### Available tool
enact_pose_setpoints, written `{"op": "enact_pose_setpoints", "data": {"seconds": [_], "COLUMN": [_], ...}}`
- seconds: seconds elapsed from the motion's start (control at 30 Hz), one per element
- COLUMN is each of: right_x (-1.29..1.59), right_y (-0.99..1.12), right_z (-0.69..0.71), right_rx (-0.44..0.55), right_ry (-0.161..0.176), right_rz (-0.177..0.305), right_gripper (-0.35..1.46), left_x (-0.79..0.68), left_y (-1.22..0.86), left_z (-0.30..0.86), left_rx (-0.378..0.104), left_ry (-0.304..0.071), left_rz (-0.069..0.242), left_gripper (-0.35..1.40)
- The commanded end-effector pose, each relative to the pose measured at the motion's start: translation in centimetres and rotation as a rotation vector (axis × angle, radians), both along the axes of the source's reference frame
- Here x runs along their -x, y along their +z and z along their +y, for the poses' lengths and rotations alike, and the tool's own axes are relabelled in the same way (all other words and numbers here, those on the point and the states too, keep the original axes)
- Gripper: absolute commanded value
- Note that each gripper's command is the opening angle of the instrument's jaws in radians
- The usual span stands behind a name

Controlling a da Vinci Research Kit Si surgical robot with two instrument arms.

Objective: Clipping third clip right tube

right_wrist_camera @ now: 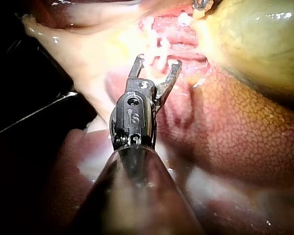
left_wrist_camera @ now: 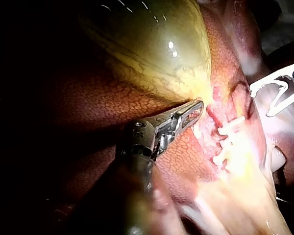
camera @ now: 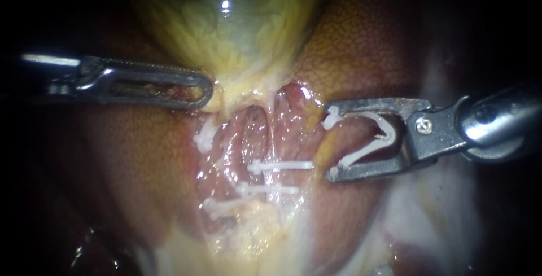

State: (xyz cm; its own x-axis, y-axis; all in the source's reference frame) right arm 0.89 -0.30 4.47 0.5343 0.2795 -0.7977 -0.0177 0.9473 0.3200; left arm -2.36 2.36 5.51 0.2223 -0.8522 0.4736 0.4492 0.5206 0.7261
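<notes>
The right instrument has its flat grey jaws spread wide, with a white plastic clip bowed open between them, one end seated in each jaw. It is near the right tube, not around it. The tube is a pale, glistening strand crossed by two closed clips. The slotted, ridged left instrument pinches the yellowish neck of the gallbladder beside the mottled brown liver.

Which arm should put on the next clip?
Right. The right instrument carries an open clip right beside the tube, which has two clips on it. The left instrument is busy holding the gallbladder.
</notes>
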Motion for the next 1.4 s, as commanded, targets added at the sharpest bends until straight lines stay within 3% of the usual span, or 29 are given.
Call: {"op": "enact_pose_setpoints", "data": {"seconds": [0.03, 0.23, 0.4, 0.57, 0.8, 1.07, 1.4], "right_x": [0.00, 0.00, -0.01, -0.03, -0.06, -0.21, -0.38], "right_y": [0.00, 0.00, 0.00, 0.00, 0.00, 0.03, 0.21], "right_z": [0.00, 0.00, 0.00, 0.00, 0.01, 0.03, 0.12], "right_rx": [0.000, 0.000, 0.000, 0.000, -0.008, -0.196, -0.346], "right_ry": [0.000, 0.000, 0.000, 0.001, -0.004, 0.090, 0.172], "right_rz": [0.000, 0.000, 0.000, -0.001, 0.018, 0.039, 0.057], "right_gripper": [0.50, 0.50, 0.50, 0.50, 0.50, 0.50, 0.49], "left_x": [0.00, -0.11, -0.34, -0.50, -0.51, -0.48, -0.44], "left_y": [0.00, -0.17, -0.57, -0.86, -0.87, -0.85, -0.85], "left_z": [0.00, 0.09, 0.23, 0.28, 0.24, 0.21, 0.16], "left_rx": [0.000, -0.005, -0.004, -0.003, -0.001, 0.002, 0.004], "left_ry": [0.000, -0.008, -0.048, -0.082, -0.088, -0.090, -0.093], "left_rz": [0.000, 0.005, 0.007, -0.004, -0.003, -0.001, 0.000], "left_gripper": [-0.35, -0.35, -0.35, -0.35, -0.35, -0.35, -0.35]}}
